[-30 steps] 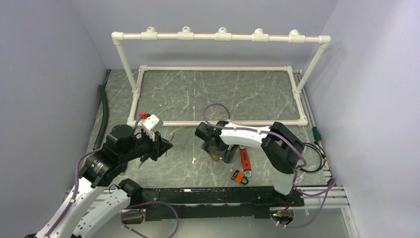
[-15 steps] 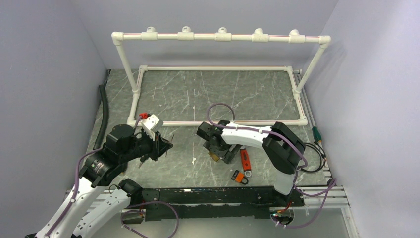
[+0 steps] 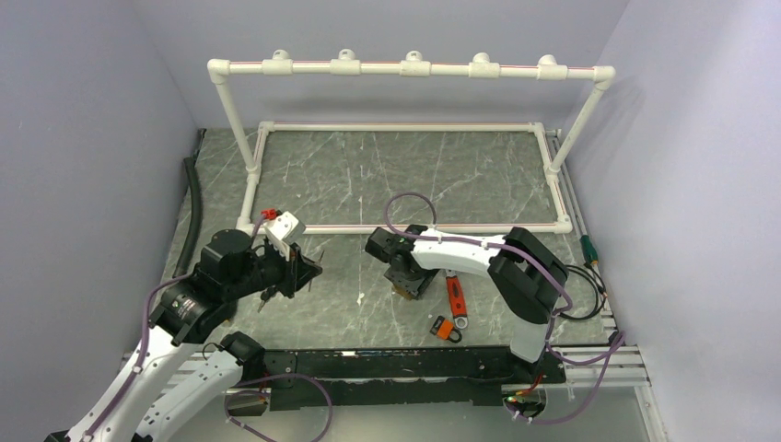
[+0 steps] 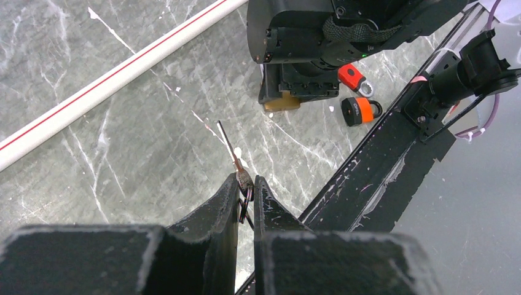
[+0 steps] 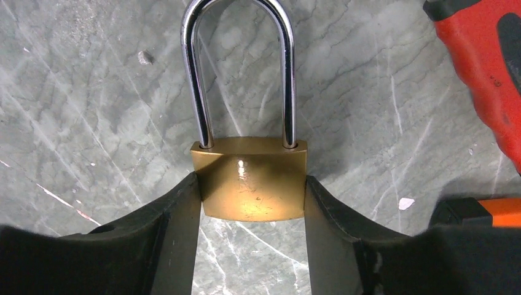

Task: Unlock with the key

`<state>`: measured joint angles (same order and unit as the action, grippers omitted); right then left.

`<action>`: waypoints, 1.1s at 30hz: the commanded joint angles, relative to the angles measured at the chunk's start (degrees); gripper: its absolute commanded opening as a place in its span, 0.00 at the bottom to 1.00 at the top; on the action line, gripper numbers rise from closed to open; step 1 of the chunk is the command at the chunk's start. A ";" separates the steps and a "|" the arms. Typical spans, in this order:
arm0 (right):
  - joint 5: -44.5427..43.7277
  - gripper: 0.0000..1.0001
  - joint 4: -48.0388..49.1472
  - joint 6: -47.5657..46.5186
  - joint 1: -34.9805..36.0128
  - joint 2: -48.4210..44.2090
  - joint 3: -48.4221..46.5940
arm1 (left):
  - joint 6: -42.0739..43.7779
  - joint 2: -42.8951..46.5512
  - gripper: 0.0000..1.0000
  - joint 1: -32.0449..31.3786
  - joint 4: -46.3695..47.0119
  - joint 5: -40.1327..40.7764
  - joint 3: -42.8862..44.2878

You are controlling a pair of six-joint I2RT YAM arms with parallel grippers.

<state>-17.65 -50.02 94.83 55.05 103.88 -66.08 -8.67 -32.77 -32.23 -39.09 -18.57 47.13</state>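
Observation:
A brass padlock [image 5: 252, 183] with a steel shackle [image 5: 236, 67] lies on the marble table, gripped on both sides by my right gripper [image 5: 252, 184]. In the top view the right gripper [image 3: 408, 281] points down at mid table with the padlock [image 3: 402, 293] showing at its tip. My left gripper [image 4: 246, 184] is shut on a small key [image 4: 232, 150] whose blade sticks out toward the pipe frame behind; a key ring hangs between the fingers. In the top view the left gripper [image 3: 308, 268] hovers to the left of the padlock, well apart from it.
A red tool [image 3: 455, 296] and a small orange-and-black padlock [image 3: 445, 328] lie right of the right gripper. A white pipe frame [image 3: 405, 226] stands behind. A black rail [image 3: 405, 361] runs along the near edge. A black hose [image 3: 192, 216] lies at left.
The right gripper has turned slightly and shifted a little over the padlock. The left gripper with the key has barely moved.

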 commanded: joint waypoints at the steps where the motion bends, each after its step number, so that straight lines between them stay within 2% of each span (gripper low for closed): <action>1: -3.31 0.07 4.43 -2.70 -0.22 -0.06 1.10 | 0.32 -0.55 0.00 -0.11 0.73 -0.43 -0.11; 6: -4.91 0.00 5.83 -7.52 -0.26 -5.07 0.96 | 0.23 -1.07 0.00 -0.12 0.31 -0.85 0.37; 10: -6.48 0.00 7.36 -8.62 -0.29 -12.12 1.76 | -0.31 -1.15 0.00 -0.12 1.14 -2.92 0.72; 18: -9.89 0.00 13.31 -10.53 -0.55 -25.21 0.68 | -4.72 -4.38 0.00 -0.10 8.77 -12.76 2.58; 24: -8.33 0.00 18.22 -10.29 -0.55 -29.25 -0.47 | -10.60 -8.05 0.00 -0.12 17.70 -19.30 2.28; 33: -7.14 0.00 21.53 -11.50 -0.55 -30.84 -2.60 | -12.47 -13.53 0.00 -0.07 25.36 -22.65 -1.29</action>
<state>-23.88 -34.37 84.07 54.72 75.37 -64.07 -19.11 -44.88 -32.23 -20.34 -37.78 47.24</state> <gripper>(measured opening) 0.563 0.144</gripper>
